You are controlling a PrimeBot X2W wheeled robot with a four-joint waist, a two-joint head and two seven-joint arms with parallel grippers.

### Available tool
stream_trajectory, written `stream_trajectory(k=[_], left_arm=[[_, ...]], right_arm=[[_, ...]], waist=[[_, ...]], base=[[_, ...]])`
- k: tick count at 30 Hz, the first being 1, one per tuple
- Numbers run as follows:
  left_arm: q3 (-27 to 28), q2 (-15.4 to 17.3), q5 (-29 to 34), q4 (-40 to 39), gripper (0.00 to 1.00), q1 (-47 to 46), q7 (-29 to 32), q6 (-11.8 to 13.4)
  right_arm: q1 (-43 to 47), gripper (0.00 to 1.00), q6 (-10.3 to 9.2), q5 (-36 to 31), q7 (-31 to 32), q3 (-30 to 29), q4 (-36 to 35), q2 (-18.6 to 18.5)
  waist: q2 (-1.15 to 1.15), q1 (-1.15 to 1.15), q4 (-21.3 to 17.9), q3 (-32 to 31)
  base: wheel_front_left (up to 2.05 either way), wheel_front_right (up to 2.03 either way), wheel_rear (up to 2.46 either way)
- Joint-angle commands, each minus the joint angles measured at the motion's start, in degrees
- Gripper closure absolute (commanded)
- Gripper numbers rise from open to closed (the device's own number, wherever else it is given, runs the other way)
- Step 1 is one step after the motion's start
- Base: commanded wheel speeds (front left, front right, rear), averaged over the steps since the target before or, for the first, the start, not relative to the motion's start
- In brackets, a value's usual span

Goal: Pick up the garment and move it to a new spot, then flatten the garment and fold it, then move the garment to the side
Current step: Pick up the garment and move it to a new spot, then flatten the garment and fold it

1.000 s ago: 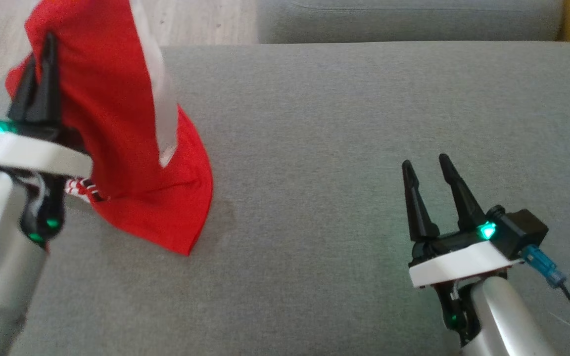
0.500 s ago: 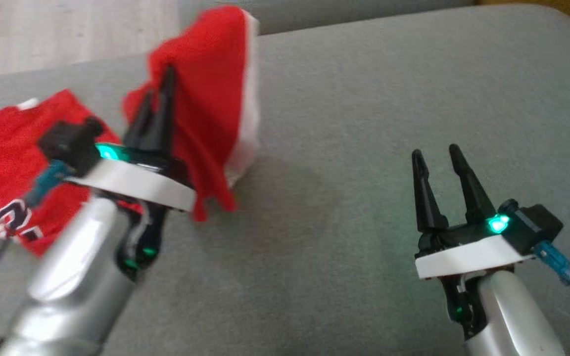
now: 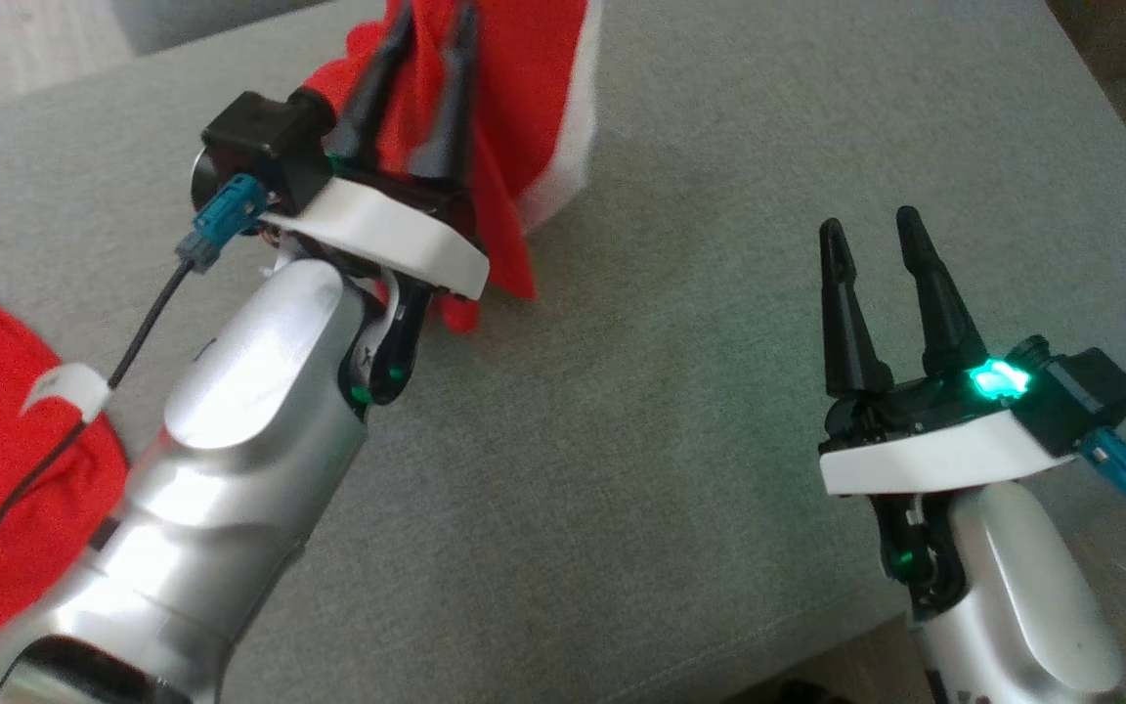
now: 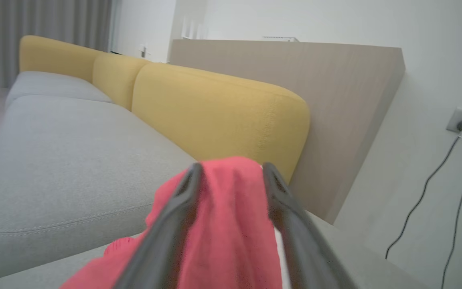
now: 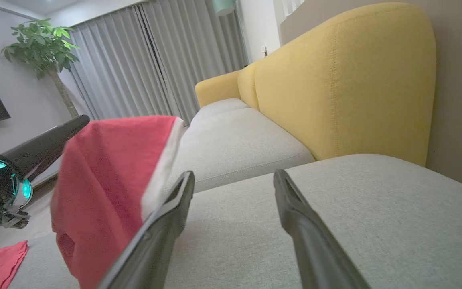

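The grey sofa cushion (image 3: 671, 411) takes up most of what's in front of the robot, with a yellow backrest (image 5: 347, 80) behind it. A broad stretch of the grey lies open between the two arms.

The left arm (image 3: 231, 469) reaches up and across, and the garment (image 3: 524, 88), red with a white edge, hangs off its end. It is in the air, its lower folds dangling close above the cushion; I can't tell whether any of it touches. Low at the left lies a second piece of red cloth (image 3: 6, 489), flat and apart from the one being carried.

The left gripper (image 4: 232, 172) has its fingers (image 4: 175, 224) standing apart, with the red cloth bunched in the gap and draped over them. To my eye it looks slung there rather than firmly pinched. The right gripper (image 3: 868, 225) hovers low over the near right of the cushion, its fingers (image 5: 163, 233) spread wide with nothing between them.

I'd put this at the close of the first step: the garment has been picked up and is about to be let go at its new spot. Next it needs to drop clear of the left fingers onto the open grey. Then both grippers must find an edge or corner each and draw the cloth out flat, so the right one will have to come in from where it waits.
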Motion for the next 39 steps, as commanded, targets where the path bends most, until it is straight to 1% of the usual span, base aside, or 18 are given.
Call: stream_trajectory(k=[1,4,7,9,13,15,16,19,23,27,30,32,35,39], left_arm=[[1.55,0.68,1.32,0.66,0.00,-3.39,-1.42,-0.71],[2.47,0.59,1.35,3.47,0.00,-3.31,-2.73,-1.55],[3.59,1.72,2.28,4.85,0.00,-2.11,-3.57,-2.34],[4.41,2.73,3.16,4.51,0.00,-0.57,-3.81,-3.44],[6.95,5.75,9.00,0.08,0.00,4.87,-3.90,-3.61],[9.00,6.47,11.03,-2.48,0.00,9.11,-3.91,-3.65],[9.00,6.47,11.03,-2.48,0.00,9.11,-3.91,-3.65],[12.33,6.83,14.39,-6.32,0.00,15.98,-3.91,-3.07],[15.96,4.85,18.99,-11.66,0.00,26.21,-3.92,-2.21],[20.57,1.66,22.07,-15.76,0.00,34.13,-3.92,-2.00],[23.36,-0.76,24.45,-17.59,0.00,37.39,-3.92,-2.86],[24.87,-2.27,25.54,-18.08,0.00,38.66,-3.92,-4.07],[26.09,-3.75,27.50,-18.23,0.00,39.34,-3.92,-5.64],[26.82,-5.19,29.11,-17.92,0.00,39.04,-3.93,-7.12]], right_arm=[[-1.72,0.00,-0.04,0.38,-0.62,0.85,-2.46,-0.16],[-1.29,0.00,-0.04,-0.27,-0.62,-0.01,-2.49,-0.16],[-0.97,0.00,-0.04,-1.60,-0.62,-0.84,-2.36,-0.16],[-0.56,0.00,-0.04,-2.72,-0.62,-1.67,-2.30,-0.16],[0.60,0.00,-0.04,-4.81,-0.62,-2.96,-1.88,-0.16],[1.22,0.00,-0.04,-6.05,-0.62,-3.39,-1.51,-0.16],[1.22,0.00,-0.04,-6.05,-0.62,-3.39,-1.51,-0.16],[2.58,0.00,-0.04,-7.21,-0.62,-4.46,-0.93,-0.16],[5.45,0.00,-0.04,-7.77,-0.62,-6.31,-0.77,-0.16],[7.40,0.00,-0.04,-8.31,-0.62,-6.95,-0.24,-0.16],[7.77,0.00,-0.04,-8.55,-0.62,-7.02,-0.13,-0.16],[7.80,0.00,-0.04,-9.31,-0.62,-6.69,-0.19,-0.16],[7.65,0.00,-0.04,-11.16,-0.62,-6.23,-0.23,-0.16],[6.76,0.00,-0.04,-14.98,-0.62,-4.62,1.15,-0.16]], waist=[[0.00,-0.01,-0.98,1.30],[0.00,-0.01,0.67,0.79],[0.00,-0.01,3.29,-0.12],[0.00,-0.01,5.56,-0.85],[0.00,-0.01,10.35,-2.47],[0.00,-0.01,12.58,-3.42],[0.00,-0.01,12.58,-3.42],[0.00,-0.01,15.75,-5.14],[0.00,-0.01,18.93,-7.32],[0.00,-0.01,20.38,-8.23],[0.00,-0.01,21.02,-8.45],[0.00,-0.01,21.40,-8.53],[0.00,-0.01,21.98,-8.48],[0.00,-0.01,23.13,-8.10]], base=[[0.00,0.00,0.00],[0.00,0.00,0.00],[0.00,0.00,0.00],[0.00,0.00,0.00],[0.00,0.00,0.00],[0.00,0.00,0.00],[0.00,0.00,0.00],[0.00,0.00,0.00],[0.00,0.00,0.00],[0.00,0.00,0.00],[0.00,0.00,0.00],[0.00,0.00,0.00],[0.00,0.00,0.00],[0.00,0.00,0.00]])
